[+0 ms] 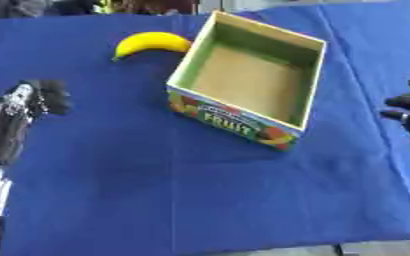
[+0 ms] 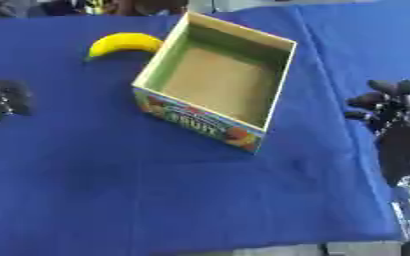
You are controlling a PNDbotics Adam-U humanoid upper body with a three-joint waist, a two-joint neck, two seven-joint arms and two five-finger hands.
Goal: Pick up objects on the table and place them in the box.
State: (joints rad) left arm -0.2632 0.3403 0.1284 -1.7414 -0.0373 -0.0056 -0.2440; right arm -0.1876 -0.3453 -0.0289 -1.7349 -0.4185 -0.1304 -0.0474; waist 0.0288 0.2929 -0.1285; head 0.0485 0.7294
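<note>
Left robot hand point(image 1: 42, 95) sits nearest, low at left edge of bench point(image 1: 200, 200); fingers look curled together w/ nothing in them, touching no object; right robot hand point(image 2: 388, 102) at right edge, fingers also bent, empty, well apart from box point(image 1: 248, 82). Box is empty, near centre; banana point(image 1: 152, 42) lies just beside its left wall, far side. Banana prob. light, soft, bruises easily, skin a bit slippery; best taken across the thick middle, approx. at curve's centre.
</note>
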